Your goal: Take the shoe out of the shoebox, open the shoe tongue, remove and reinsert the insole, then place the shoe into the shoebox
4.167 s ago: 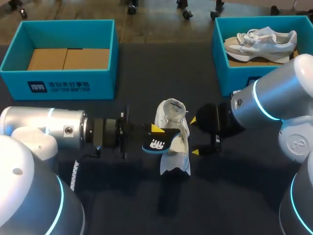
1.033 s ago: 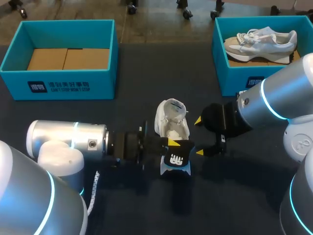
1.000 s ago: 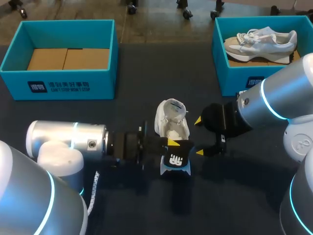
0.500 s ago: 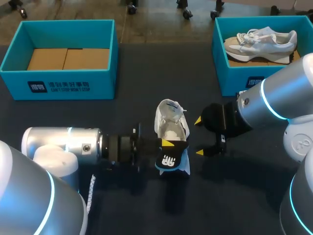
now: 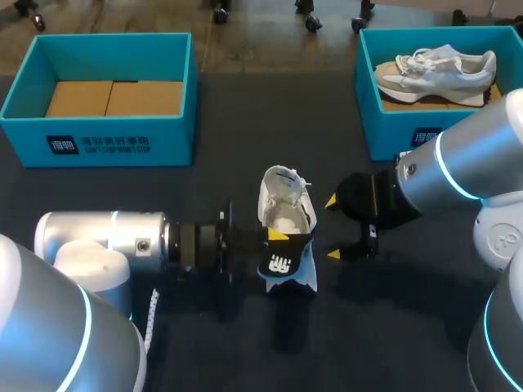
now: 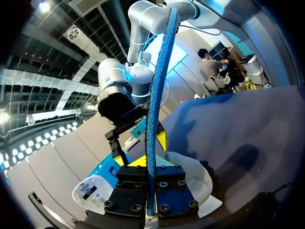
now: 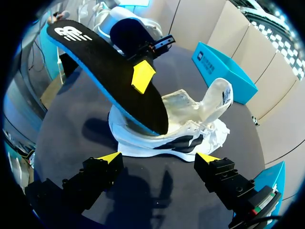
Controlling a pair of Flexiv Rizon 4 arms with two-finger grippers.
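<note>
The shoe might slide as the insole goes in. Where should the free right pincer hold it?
Probably the raised tongue of the white mesh shoe, from the right, where the open right pincer stands: a thin free-standing flap, clear of the black blue-backed insole.

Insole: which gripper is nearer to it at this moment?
Left. The left gripper is shut on the insole, holding it slanted with one end at the white shoe's opening. The right gripper stands open beside the shoe, apart from the insole.
</note>
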